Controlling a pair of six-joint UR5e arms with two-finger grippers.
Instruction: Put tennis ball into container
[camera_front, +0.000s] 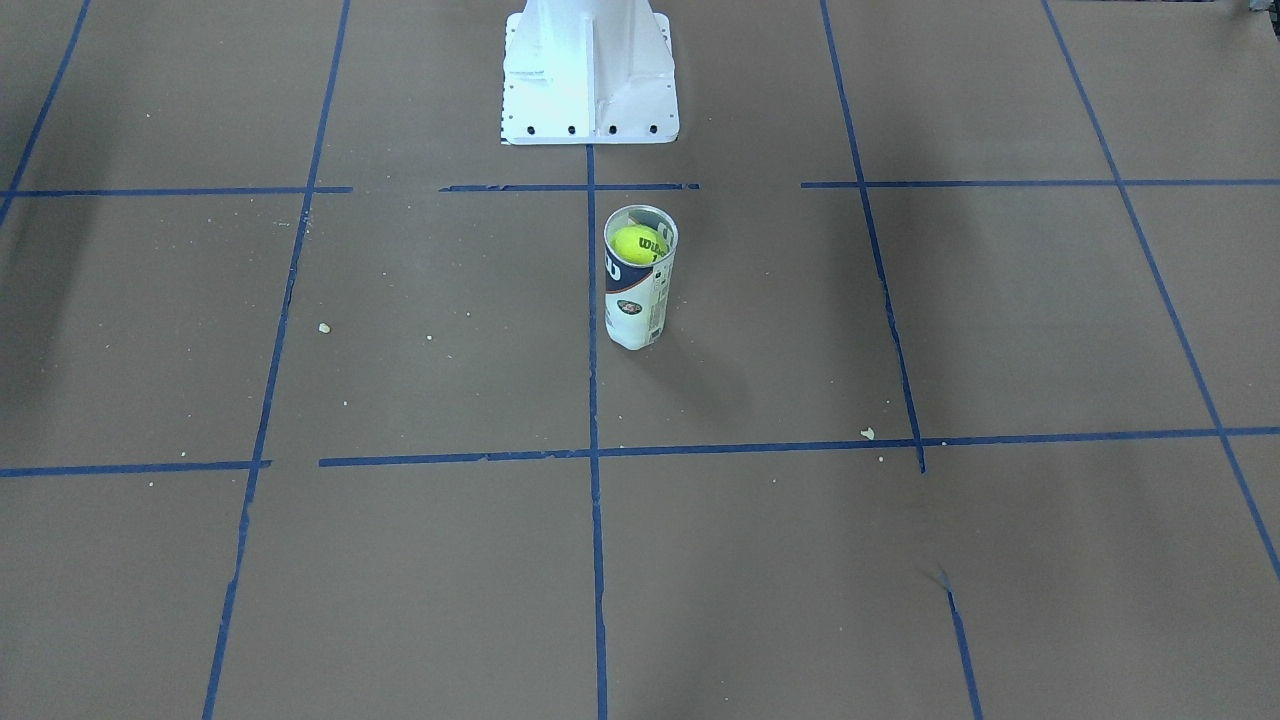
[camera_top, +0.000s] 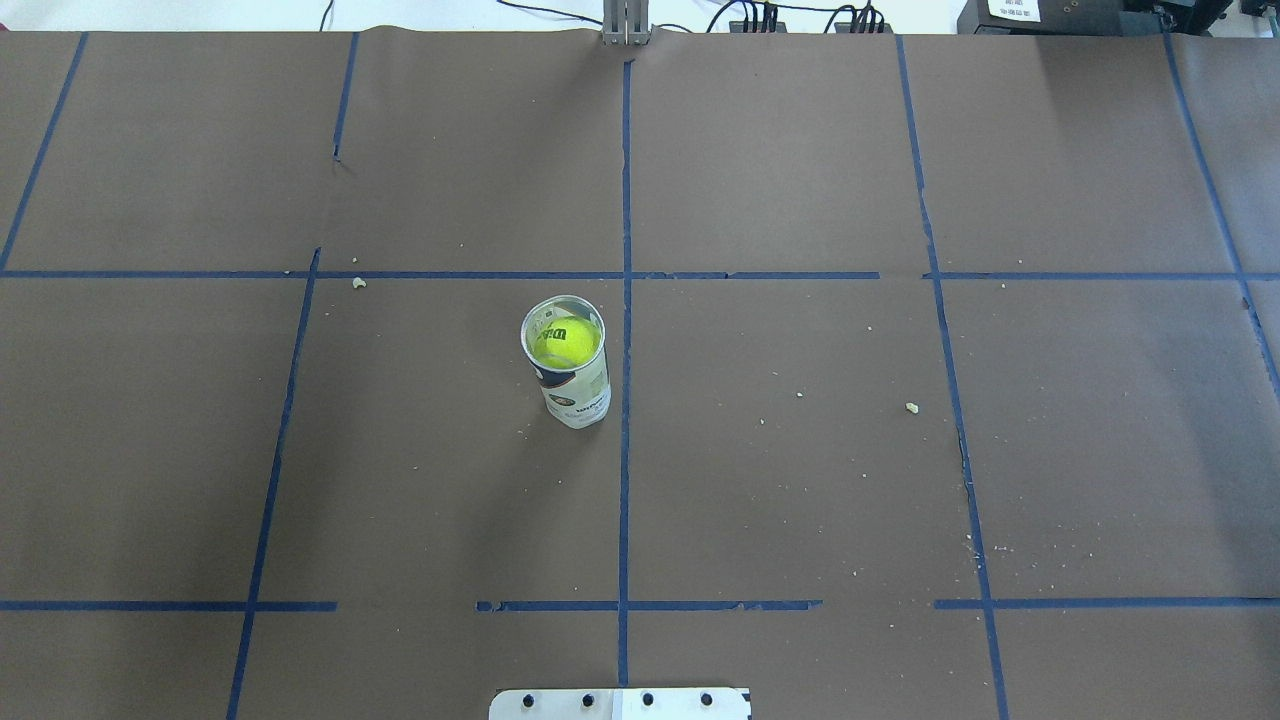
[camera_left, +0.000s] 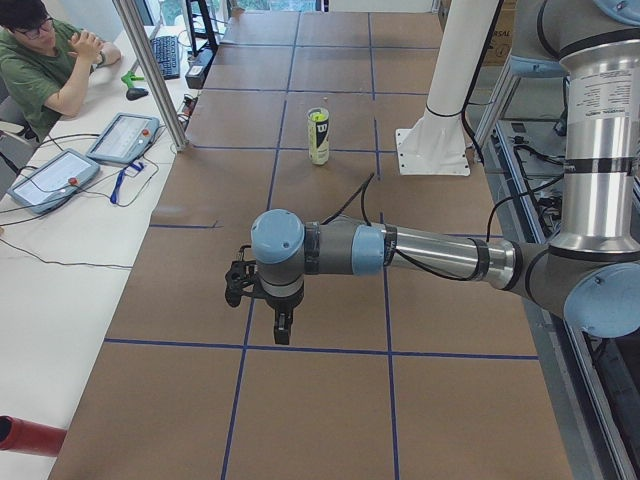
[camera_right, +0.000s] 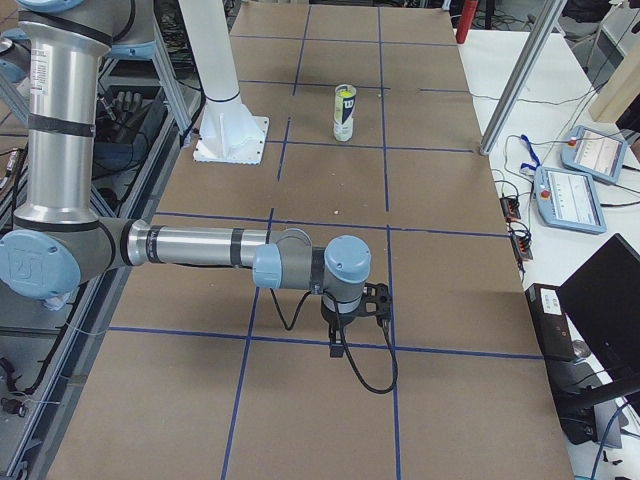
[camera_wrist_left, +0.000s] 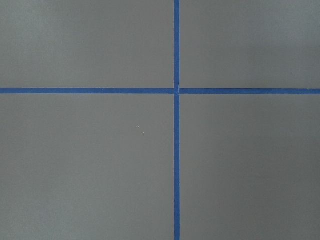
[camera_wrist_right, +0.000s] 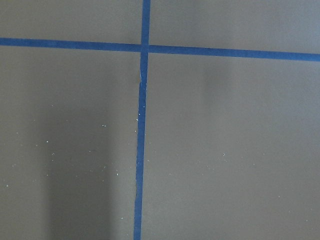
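Note:
The tennis ball (camera_front: 638, 243) (camera_top: 565, 340) sits inside the container (camera_front: 640, 305) (camera_top: 578, 395), an upright clear tube with a white and navy label, near the table's middle. The tube (camera_left: 318, 137) (camera_right: 345, 115) also shows far off in both side views. My left gripper (camera_left: 233, 290) hangs over the table's left end, far from the tube. My right gripper (camera_right: 383, 300) hangs over the right end, equally far away. Both show only in side views, so I cannot tell whether they are open or shut. The wrist views show only brown paper and blue tape.
The white pedestal base (camera_front: 590, 90) (camera_top: 620, 703) stands just behind the tube on the robot's side. An operator (camera_left: 45, 60) sits by teach pendants (camera_left: 50, 178) across the table, near a metal post (camera_left: 150, 70). Blue tape lines (camera_top: 625, 450) grid the brown paper.

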